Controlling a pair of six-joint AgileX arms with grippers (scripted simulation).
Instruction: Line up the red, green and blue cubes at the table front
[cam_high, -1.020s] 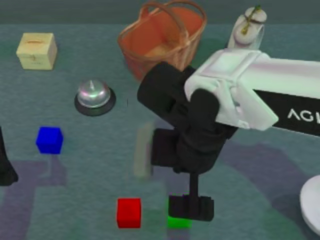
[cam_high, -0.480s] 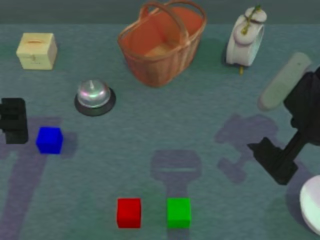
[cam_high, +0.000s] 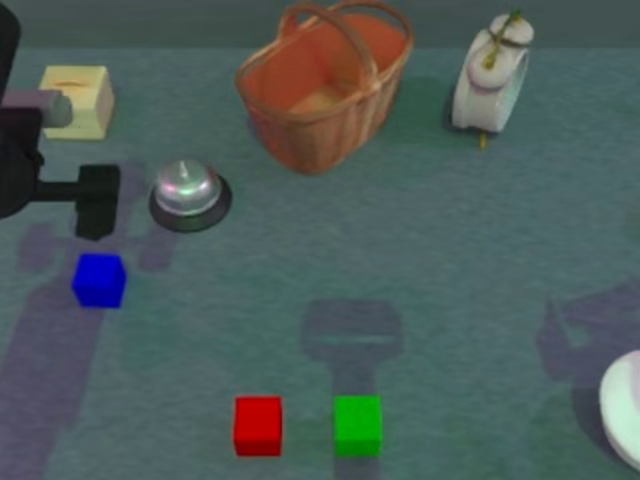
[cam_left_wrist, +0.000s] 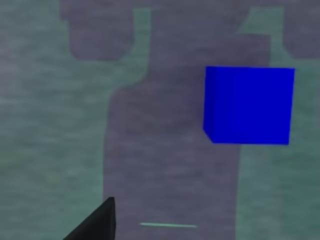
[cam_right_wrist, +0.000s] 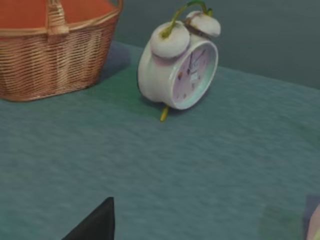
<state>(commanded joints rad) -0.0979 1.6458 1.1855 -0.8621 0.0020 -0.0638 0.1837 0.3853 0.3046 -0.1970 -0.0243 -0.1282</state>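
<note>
A: Where was the left pincer (cam_high: 97, 203)?

B: Above the desk's (cam_high: 450, 260) left side, beside a bell (cam_high: 188, 190), just behind the blue cube (cam_high: 99, 280). It had come further in since a second earlier; I couldn't tell its grip. The right arm had withdrawn.

A: And the cubes?

B: The plain, deep-blue cube sat untouched. The red cube (cam_high: 258, 425) and green cube (cam_high: 357, 424) sat side by side in front.

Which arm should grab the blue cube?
Probably left. The left gripper hovers just behind the blue cube, while the right arm is out of the top view, far across the table.
</note>
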